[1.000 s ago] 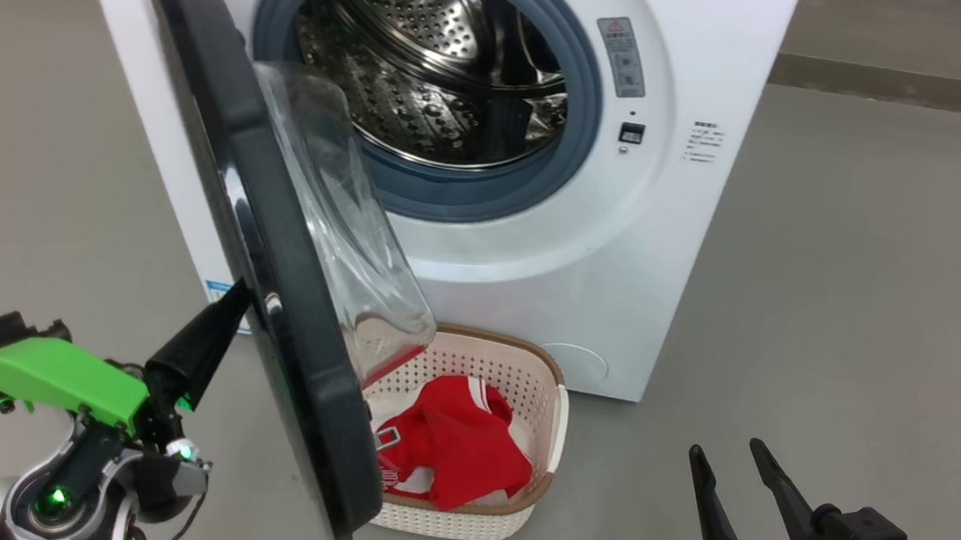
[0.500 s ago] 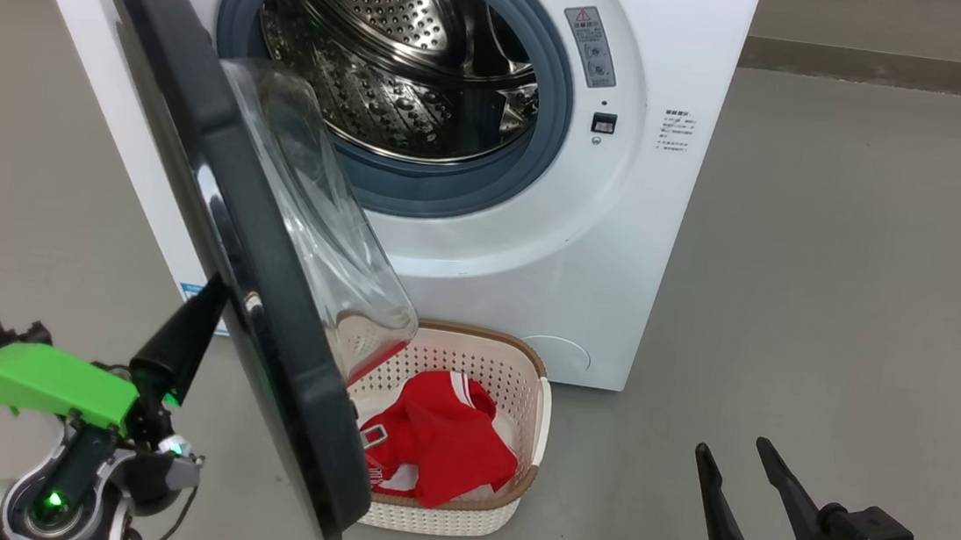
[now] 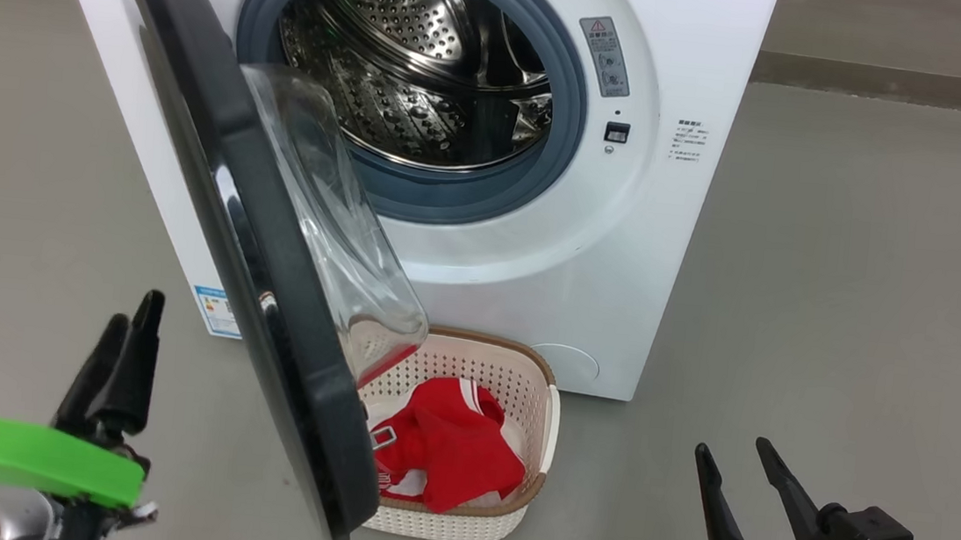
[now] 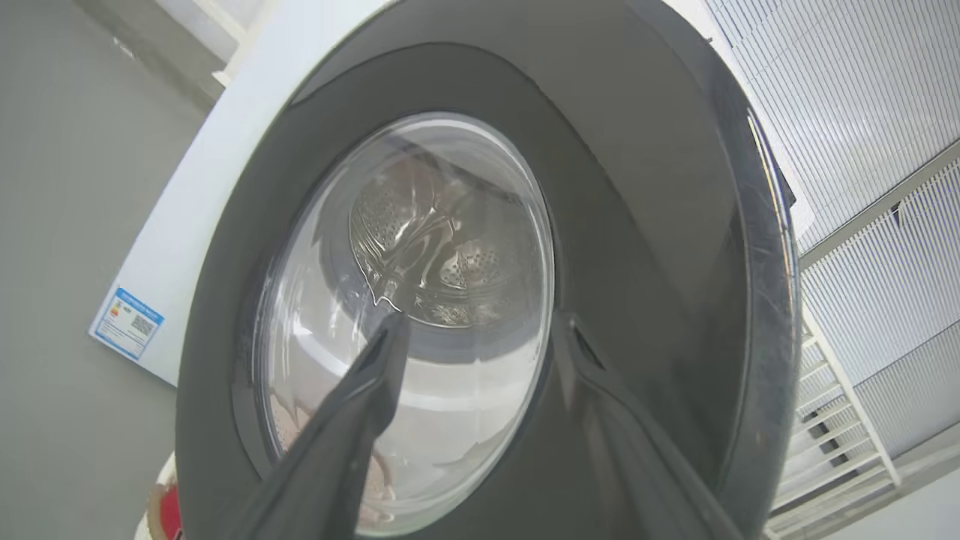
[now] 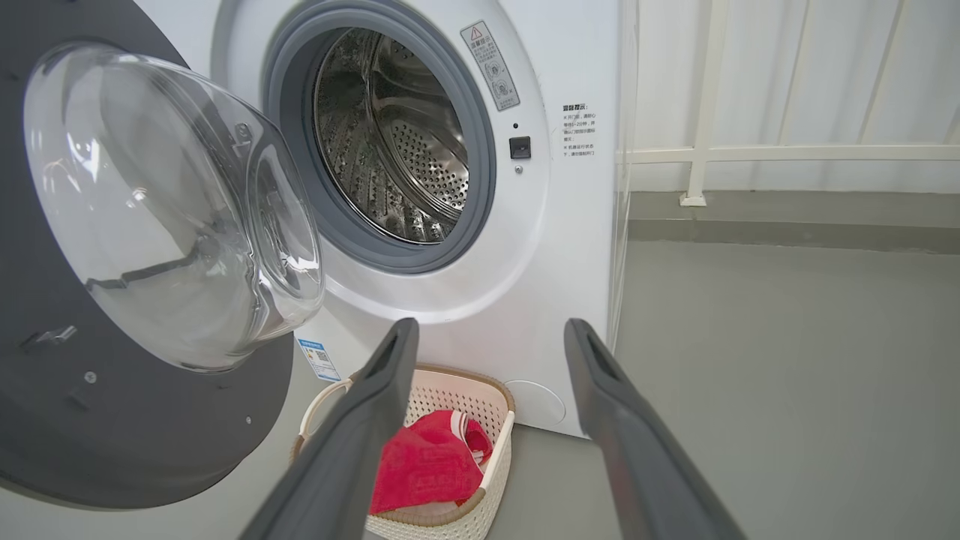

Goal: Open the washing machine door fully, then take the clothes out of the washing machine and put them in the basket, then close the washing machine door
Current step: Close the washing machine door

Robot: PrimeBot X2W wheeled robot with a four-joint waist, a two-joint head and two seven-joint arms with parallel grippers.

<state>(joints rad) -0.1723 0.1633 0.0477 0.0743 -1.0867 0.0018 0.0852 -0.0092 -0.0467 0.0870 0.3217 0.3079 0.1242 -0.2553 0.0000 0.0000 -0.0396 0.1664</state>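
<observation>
The washing machine stands with its black door swung out toward me, glass bowl facing the drum, which shows bare steel. The cream basket sits on the floor against the machine's front, partly behind the door, with the red clothes inside. My left gripper is open, left of the door and apart from it. In the left wrist view this gripper points at the door's outer face. My right gripper is open and empty at the lower right, well right of the basket.
Grey floor spreads to the left and right of the machine. A blue label marks the machine's lower left corner. A white railing and wall stand behind the machine on the right.
My left gripper has drawn back from the door's outer edge, moving left and lower with its fingers now upright. The door and right gripper keep their places; the camera shifted slightly.
</observation>
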